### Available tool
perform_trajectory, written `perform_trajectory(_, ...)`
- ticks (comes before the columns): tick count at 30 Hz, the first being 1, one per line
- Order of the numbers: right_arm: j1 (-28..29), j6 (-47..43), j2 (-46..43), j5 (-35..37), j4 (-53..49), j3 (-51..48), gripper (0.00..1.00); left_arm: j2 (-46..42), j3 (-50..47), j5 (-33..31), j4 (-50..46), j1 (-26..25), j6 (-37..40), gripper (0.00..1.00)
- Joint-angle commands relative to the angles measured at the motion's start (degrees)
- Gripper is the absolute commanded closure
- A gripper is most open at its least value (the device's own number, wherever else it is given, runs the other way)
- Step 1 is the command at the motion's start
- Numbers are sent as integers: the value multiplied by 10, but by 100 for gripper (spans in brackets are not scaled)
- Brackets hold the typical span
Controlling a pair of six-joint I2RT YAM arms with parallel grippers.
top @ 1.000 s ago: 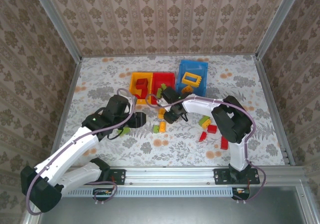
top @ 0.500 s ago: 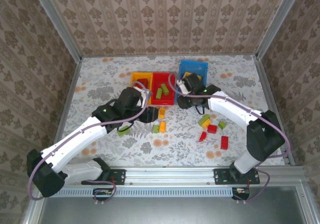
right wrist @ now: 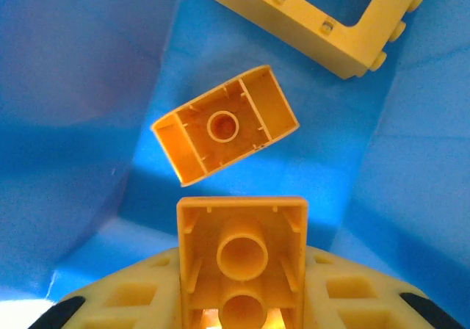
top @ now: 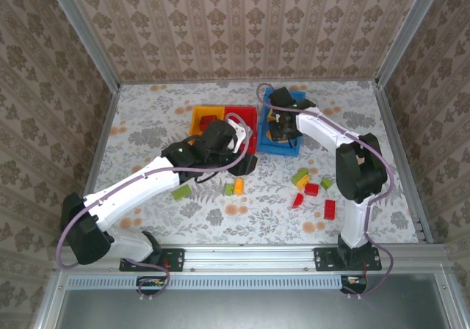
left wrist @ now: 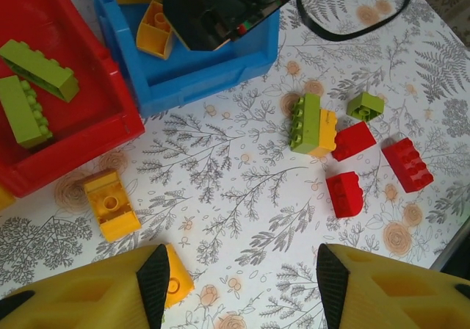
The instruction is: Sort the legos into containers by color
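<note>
— Progress, bins first?
— Blue bin (left wrist: 220, 76) with yellow bricks (right wrist: 224, 127), red bin (left wrist: 88, 142) with green bricks (left wrist: 37, 68).
— Grippers?
— Right gripper (right wrist: 242, 299) inside blue, clamped on yellow brick (right wrist: 242, 248); left gripper (left wrist: 239, 277) spread, empty, above table (left wrist: 242, 175).
— Remaining?
— Roughly half, at a guess: loose bricks (left wrist: 344, 194) scattered there, unsorted.

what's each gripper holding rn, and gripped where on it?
Right gripper holds a yellow brick, clamped across its long sides at the near end, hollow underside facing the wrist camera, over the blue bin. Left gripper is open, holding nothing.
</note>
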Motion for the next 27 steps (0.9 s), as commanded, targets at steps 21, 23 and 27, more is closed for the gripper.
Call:
perform_trajectory(21,64,4,-221,41,53,-117,40,-98,-91,-94,-107,63,-86,40)
perform_trajectory(23,89,-10,-268,27,99,-173,39,-113,-108,-112,-143,85,-126,40)
perform_trajectory(27,160,-50,-341,-56,202,-277,33,-140,-151,-143,-232,143,-242,40)
